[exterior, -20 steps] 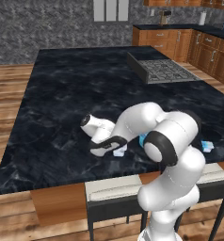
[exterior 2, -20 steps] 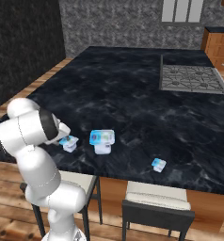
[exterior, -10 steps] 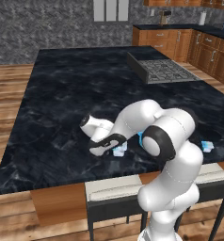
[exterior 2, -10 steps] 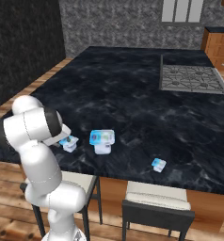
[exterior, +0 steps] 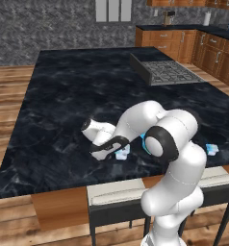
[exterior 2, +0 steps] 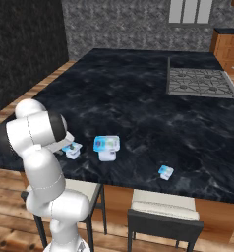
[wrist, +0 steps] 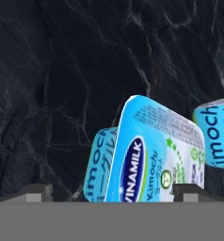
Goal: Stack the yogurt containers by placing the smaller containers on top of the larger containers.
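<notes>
The arm has come lower over the black marble counter point(exterior 2: 138, 103); its spread-open gripper point(wrist: 112, 190) brackets a small yogurt cup point(wrist: 154, 153) at lower centre.

The room is bright all over, with soft, even light and no strong beam from any side. The black counter point(exterior: 78, 96) looks shiny, with pale streaks but no hard glare. Shadows are faint. The white arm point(exterior: 169, 144) has a gentle shine on its round parts. The base pictures are a bit blurry and grainy. Up close, the yogurt cup point(wrist: 154, 155) looks sharp.
</notes>
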Controlling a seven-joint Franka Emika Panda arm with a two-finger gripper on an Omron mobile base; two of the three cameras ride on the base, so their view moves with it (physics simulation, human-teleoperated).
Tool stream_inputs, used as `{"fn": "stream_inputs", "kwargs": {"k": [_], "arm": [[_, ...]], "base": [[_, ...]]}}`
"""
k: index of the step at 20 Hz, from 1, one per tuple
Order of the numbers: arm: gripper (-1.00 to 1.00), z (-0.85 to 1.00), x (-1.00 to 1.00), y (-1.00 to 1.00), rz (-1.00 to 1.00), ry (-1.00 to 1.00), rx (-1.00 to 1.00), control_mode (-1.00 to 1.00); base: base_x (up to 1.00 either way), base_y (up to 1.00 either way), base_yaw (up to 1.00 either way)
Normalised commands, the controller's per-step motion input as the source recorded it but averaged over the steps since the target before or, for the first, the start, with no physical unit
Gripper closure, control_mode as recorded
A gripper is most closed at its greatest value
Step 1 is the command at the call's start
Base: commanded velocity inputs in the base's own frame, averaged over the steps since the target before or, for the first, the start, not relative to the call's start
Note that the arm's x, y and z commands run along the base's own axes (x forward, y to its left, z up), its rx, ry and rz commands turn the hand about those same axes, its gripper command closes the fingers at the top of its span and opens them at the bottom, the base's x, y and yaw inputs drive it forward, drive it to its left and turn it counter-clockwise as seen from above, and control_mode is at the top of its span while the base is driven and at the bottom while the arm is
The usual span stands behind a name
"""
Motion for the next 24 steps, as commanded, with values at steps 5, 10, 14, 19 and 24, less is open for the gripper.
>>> {"fn": "stream_inputs", "kwargs": {"k": [5, 10, 14, 19, 24], "arm": [[1.00, -0.08, 0.00, 0.00, 0.00, 0.00, 0.00, -1.00], [1.00, -0.15, 0.00, -0.12, 0.00, 0.00, 0.00, -1.00], [1.00, -0.20, 0.00, -0.19, 0.00, 0.00, 0.00, -1.00], [1.00, -0.05, 0.00, -0.03, -0.01, 0.00, 0.00, -1.00], [1.00, 0.03, 0.00, 0.00, -0.02, 0.00, 0.00, -1.00]], "base": [[0.00, 0.00, 0.00], [0.00, 0.00, 0.00], [0.00, 0.00, 0.00], [0.00, 0.00, 0.00], [0.00, 0.00, 0.00]]}}
